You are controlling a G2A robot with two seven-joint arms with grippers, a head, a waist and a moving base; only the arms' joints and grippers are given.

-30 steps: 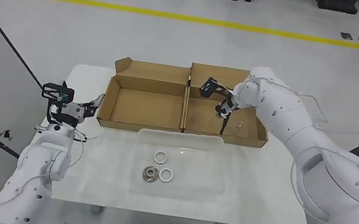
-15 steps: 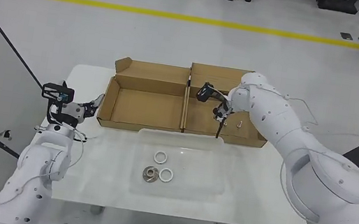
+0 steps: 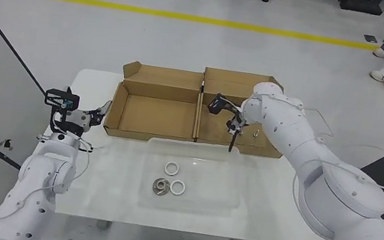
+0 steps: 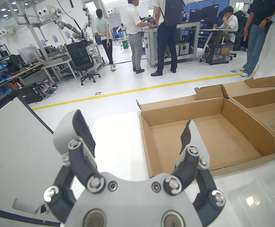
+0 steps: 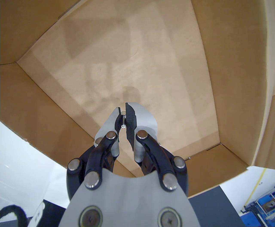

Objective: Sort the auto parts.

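Above the right cardboard box [image 5: 171,64], we are observing the right gripper [image 5: 123,111] clenching a small screw [image 5: 123,120] by its shank alone; we are judging it could slip early or bounce out. The left gripper [image 4: 133,120] is hanging released.

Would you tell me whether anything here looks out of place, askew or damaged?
Nothing stands out. The left box and right box sit square, side by side; two rings and a metal part lie in the tray; the right gripper holds a screw over the right box.
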